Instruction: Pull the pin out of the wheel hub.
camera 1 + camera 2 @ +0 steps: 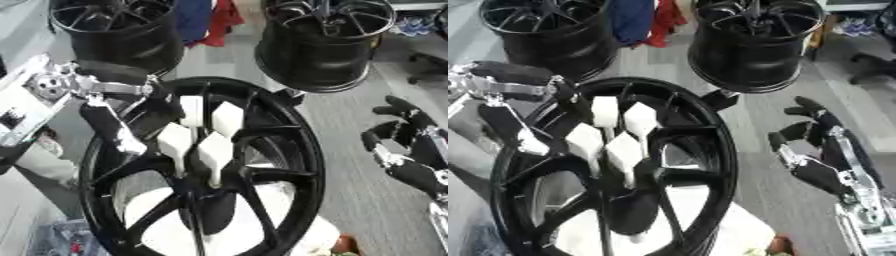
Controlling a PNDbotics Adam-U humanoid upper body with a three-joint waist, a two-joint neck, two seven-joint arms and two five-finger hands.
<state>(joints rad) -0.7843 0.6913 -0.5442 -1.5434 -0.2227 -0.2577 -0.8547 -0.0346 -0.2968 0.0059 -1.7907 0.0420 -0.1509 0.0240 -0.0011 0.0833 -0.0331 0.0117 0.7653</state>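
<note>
A large black wheel hub [293, 150] fills the middle of both views, tilted toward me. My left hand [197, 135] comes in from the upper left and lies over its rim, black fingers stretched toward the white blocks at the hub's centre [206, 192]. Its thumb [114, 130] stands apart at the left over the rim. Below each block shows a thin white stem [214, 176]; I cannot make out whether any is the pin. My right hand [815, 145] hangs off to the right of the hub, fingers relaxed, holding nothing.
Two more black wheel rims stand behind, one at the back left [118, 35] and one at the back right [324, 45]. Red and blue cloth [210, 20] hangs between them. A white surface [271, 220] shows under the hub. Grey floor [367, 210] lies to the right.
</note>
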